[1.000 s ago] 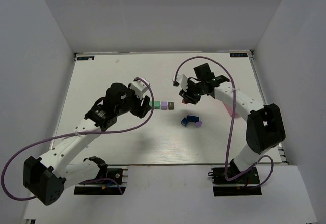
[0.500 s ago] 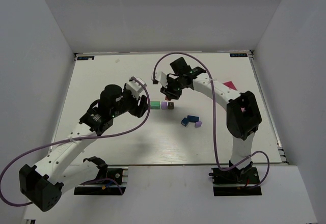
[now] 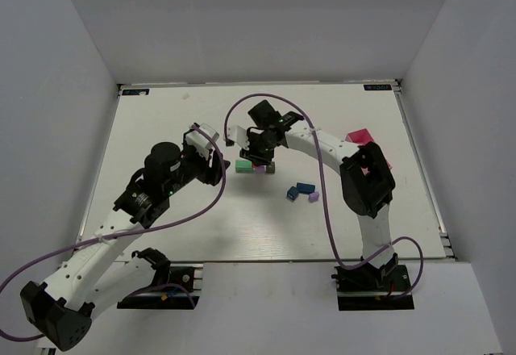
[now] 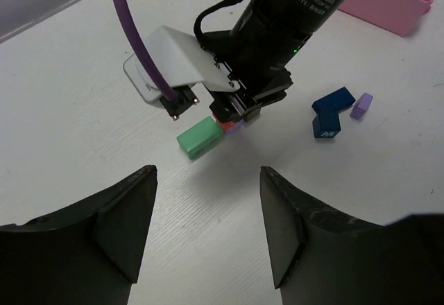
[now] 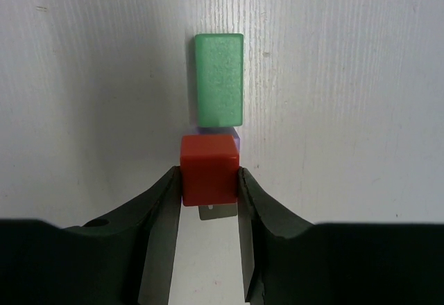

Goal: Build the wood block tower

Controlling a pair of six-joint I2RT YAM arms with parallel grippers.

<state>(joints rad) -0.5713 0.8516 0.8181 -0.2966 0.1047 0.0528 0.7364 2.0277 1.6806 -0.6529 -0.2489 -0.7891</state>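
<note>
1. We see the white counter [image 3: 161, 121] carrying everything, with the pink tray [image 3: 359, 137] near its right edge.
2. Our left claw [image 4: 208, 180] hangs wide open above the counter, holding nothing.
3. Our right claw [image 5: 209, 180] is clamped on the red cube [image 5: 209, 168], directly over a purple block [image 5: 238, 136].
4. The green block [image 5: 219, 78] lies flat just beside them.
5. A blue bar [image 4: 333, 100], a blue cube [image 4: 325, 125] and a lilac piece [image 4: 361, 105] sit apart, towards the tray.

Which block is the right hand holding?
The red cube, pinched in the right hand just short of the green bar; the blue pieces lie free on the table.
</note>
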